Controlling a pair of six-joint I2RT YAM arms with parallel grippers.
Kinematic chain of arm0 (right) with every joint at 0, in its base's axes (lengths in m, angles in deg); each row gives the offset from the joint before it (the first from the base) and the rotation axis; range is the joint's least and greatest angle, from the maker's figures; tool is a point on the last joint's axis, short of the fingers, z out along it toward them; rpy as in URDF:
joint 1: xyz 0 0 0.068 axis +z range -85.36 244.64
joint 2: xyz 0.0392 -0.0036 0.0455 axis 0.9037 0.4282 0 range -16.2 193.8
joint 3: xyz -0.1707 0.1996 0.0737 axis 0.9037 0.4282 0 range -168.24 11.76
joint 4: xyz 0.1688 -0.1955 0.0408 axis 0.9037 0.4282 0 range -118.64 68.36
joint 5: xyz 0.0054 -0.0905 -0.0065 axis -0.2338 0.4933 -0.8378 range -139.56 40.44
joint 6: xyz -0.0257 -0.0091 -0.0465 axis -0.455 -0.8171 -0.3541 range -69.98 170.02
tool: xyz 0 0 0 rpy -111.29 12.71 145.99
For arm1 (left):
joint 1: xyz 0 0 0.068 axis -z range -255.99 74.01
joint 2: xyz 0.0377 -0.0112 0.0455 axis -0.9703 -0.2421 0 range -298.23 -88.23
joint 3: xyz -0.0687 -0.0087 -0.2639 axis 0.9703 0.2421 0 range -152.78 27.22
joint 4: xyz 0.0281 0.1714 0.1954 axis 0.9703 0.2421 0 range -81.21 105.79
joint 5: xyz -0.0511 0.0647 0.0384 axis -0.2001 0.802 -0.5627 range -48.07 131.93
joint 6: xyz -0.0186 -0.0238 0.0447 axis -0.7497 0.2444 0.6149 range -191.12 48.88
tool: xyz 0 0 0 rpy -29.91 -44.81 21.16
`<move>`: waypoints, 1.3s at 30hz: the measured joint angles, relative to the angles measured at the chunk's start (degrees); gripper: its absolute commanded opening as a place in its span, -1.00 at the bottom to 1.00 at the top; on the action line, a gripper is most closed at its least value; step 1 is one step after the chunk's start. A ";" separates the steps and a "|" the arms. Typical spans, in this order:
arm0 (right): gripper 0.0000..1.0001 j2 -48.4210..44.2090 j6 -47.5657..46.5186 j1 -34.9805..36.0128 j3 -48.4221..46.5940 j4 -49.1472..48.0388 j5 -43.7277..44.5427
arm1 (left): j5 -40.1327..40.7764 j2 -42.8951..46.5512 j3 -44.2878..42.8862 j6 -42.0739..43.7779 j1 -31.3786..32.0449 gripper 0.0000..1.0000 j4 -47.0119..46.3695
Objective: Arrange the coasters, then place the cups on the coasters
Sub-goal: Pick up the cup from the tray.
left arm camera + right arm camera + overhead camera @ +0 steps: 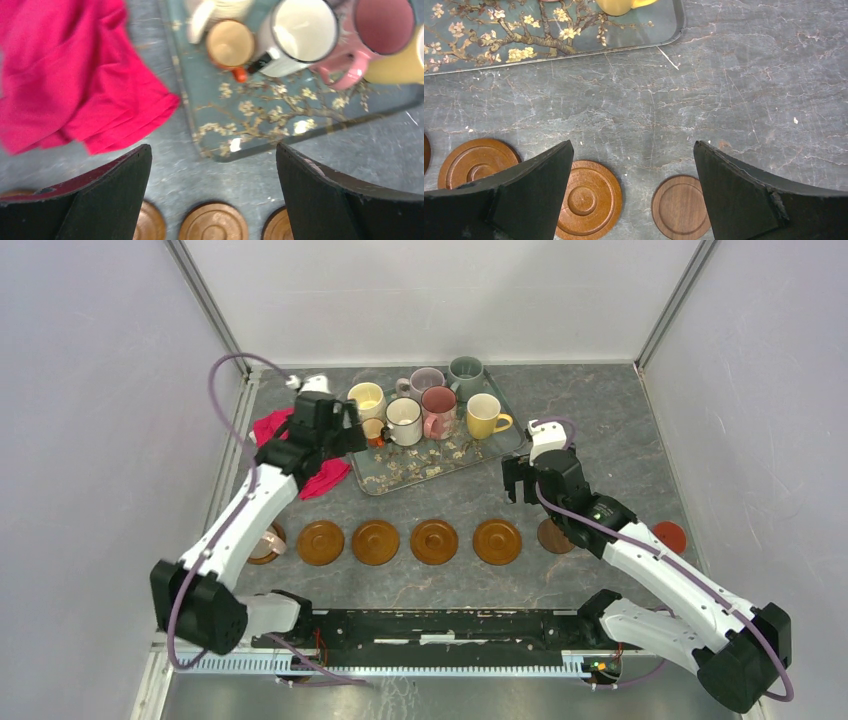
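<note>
Several orange-brown coasters [376, 542] lie in a row on the table, with a darker brown coaster [553, 536] and a red one [669, 537] to their right. The leftmost coaster [265, 543] is partly hidden under my left arm. Cream [366, 400], white [404, 421], pink [438, 412], mauve [427, 383], grey-green [466, 373] and yellow [485, 416] cups stand on the floral tray [440, 465]. My left gripper [350, 435] [214, 147] hangs open over the tray's near left corner. My right gripper [515, 480] [632, 145] is open above bare table, just beyond an orange-brown coaster [589, 200] and the dark one [679, 205].
A red cloth [300, 455] [65, 75] lies left of the tray, under my left arm. A small tan round thing [230, 42] sits on the tray beside the white cup [305, 30]. White walls close in the table on three sides.
</note>
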 measured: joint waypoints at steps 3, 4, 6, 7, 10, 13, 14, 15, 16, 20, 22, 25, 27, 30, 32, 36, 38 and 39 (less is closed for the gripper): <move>0.96 -0.02 -0.31 0.00 0.00 0.26 0.57 | -1.51 -6.16 -2.80 0.92 3.85 0.99 -2.43; 0.96 -0.04 -0.39 0.00 -0.02 0.39 0.94 | -2.10 -8.33 -3.91 1.44 5.05 0.99 -3.04; 0.96 -0.24 -0.42 0.02 -0.02 0.70 1.38 | -2.75 -12.24 -6.05 2.29 6.99 0.99 -3.98; 0.96 -0.39 -0.42 0.02 -0.02 0.83 1.53 | -2.91 -13.64 -6.93 2.47 7.65 0.99 -4.24; 0.96 -1.07 -0.42 0.02 -0.17 1.07 1.92 | -4.24 -18.40 -10.32 3.19 9.81 0.99 -5.22; 0.96 -1.81 -0.39 0.00 -0.70 1.68 2.67 | -4.31 -22.64 -14.12 3.91 12.09 0.97 -5.73; 0.96 -2.05 -0.39 0.00 -1.03 2.03 2.86 | -4.28 -24.17 -15.63 3.96 13.03 0.96 -5.84; 0.96 -2.29 -0.37 0.00 -1.25 2.25 2.99 | -4.35 -25.68 -17.03 4.00 13.97 0.93 -5.97; 0.96 -2.54 -0.37 0.02 -1.44 2.43 3.08 | -4.37 -26.91 -18.08 4.00 14.67 0.91 -6.16; 0.96 -3.85 -0.31 0.00 -2.08 3.45 3.91 | -4.92 -32.30 -22.62 4.00 16.92 0.78 -6.19; 0.96 -4.68 -0.22 0.00 -2.23 4.00 4.17 | -5.09 -35.23 -25.24 4.00 17.35 0.74 -6.05; 0.96 -5.81 -0.11 0.02 -2.38 4.57 4.59 | -5.09 -38.45 -28.11 4.02 17.53 0.67 -5.81; 0.96 -6.69 0.13 0.00 -2.40 4.90 5.01 | -5.03 -40.46 -29.73 4.09 17.75 0.61 -5.75; 0.96 -7.56 0.26 0.00 -2.43 5.40 5.46 | -4.17 -42.88 -31.82 4.55 17.92 0.53 -5.18; 0.96 -7.89 0.28 0.00 -2.60 5.86 5.51 | -3.56 -44.44 -33.07 4.87 18.08 0.45 -4.94; 0.96 -8.02 0.24 0.02 -2.93 6.19 5.66 | -3.06 -46.80 -35.19 5.55 18.29 0.37 -4.24; 0.96 -8.02 0.24 0.00 -2.97 6.29 5.66 | -2.56 -48.17 -36.50 5.64 18.45 0.32 -4.07; 0.96 -8.00 0.22 0.00 -3.02 6.36 5.68 | -2.38 -48.76 -37.22 5.64 18.49 0.28 -3.91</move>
